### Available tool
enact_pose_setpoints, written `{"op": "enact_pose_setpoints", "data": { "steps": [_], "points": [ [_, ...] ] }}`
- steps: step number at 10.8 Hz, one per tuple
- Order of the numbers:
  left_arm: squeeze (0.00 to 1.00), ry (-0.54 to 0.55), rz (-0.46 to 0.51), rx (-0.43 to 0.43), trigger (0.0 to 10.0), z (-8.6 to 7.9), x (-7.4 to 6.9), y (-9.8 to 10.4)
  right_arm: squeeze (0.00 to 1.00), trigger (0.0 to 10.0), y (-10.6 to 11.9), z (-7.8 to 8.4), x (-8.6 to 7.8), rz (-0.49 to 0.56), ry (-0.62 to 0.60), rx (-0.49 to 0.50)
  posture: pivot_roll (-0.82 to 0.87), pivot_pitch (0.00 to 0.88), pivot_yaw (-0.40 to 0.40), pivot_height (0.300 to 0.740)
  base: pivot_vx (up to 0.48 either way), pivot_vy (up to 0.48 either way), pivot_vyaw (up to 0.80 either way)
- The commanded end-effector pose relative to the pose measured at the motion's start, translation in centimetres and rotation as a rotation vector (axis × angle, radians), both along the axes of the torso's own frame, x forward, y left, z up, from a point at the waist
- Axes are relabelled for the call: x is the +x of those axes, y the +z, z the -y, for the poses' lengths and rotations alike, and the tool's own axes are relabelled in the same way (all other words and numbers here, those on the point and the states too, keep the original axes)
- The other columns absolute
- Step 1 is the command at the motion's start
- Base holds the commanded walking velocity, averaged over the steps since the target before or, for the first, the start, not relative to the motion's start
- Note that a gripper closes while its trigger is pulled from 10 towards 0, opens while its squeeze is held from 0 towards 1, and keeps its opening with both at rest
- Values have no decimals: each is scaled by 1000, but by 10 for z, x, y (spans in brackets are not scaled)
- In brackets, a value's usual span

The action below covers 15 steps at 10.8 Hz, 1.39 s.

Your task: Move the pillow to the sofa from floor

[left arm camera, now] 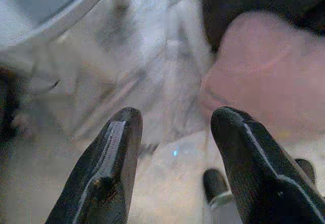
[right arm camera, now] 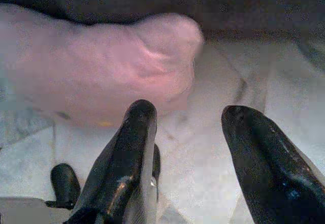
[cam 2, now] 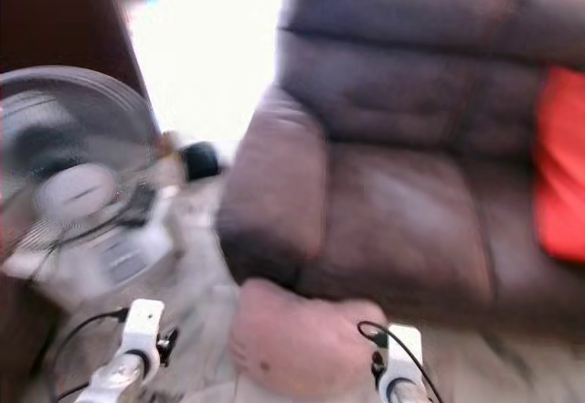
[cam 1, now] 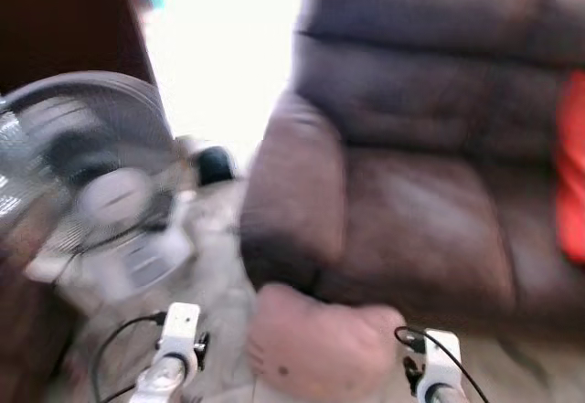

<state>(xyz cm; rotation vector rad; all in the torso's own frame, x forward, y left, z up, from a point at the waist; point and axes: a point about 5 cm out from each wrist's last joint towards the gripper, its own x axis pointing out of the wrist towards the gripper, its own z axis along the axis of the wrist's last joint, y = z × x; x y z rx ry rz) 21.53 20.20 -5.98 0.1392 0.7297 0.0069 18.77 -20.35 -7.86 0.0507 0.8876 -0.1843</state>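
Note:
A pink pillow (cam 1: pixel 315 344) lies on the pale marble floor against the front of the dark brown sofa (cam 1: pixel 420 174), below its left armrest. Both eye views are blurred. My two arms reach in at the bottom edge, one on each side of the pillow. In the left wrist view my left gripper (left arm camera: pixel 175 127) is open above the floor, with the pillow (left arm camera: pixel 269 76) a short way ahead of one finger. In the right wrist view my right gripper (right arm camera: pixel 190 117) is open too, and the pillow (right arm camera: pixel 101 66) lies just beyond its fingertips.
A grey standing fan (cam 1: pixel 82 161) stands close on the left, with a white base and cables on the floor. A red cushion (cam 1: pixel 571 179) sits on the sofa's right end. A dark wooden cabinet (cam 1: pixel 64 19) rises at the back left.

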Motion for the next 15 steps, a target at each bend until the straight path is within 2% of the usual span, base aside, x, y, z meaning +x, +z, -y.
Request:
{"op": "enact_pose_setpoints", "data": {
  "steps": [1,4,7,9,15],
  "points": [
    [0,-2,-6,-9,10000,3,-1,-1,0,10000,-2,5,-6,-11,-16,-6,113,29,-45,736,0,0,0],
    [0,-5,-14,-3,10000,1,-2,-2,0,10000,-1,5,-5,-1,-16,-7,114,31,-45,736,279,0,-181],
    [0,-15,-13,-4,10000,5,-1,-2,0,10000,-2,5,-6,-3,-31,8,115,31,-44,736,290,0,-185],
    [0,-27,4,-17,10000,10,2,0,0,10000,-2,5,-5,-3,-18,1,115,31,-44,732,0,0,-500],
    [0,-25,9,-30,10000,9,2,0,0,10000,-1,6,-5,0,-14,-9,115,30,-50,728,0,0,0]
  ]
}}
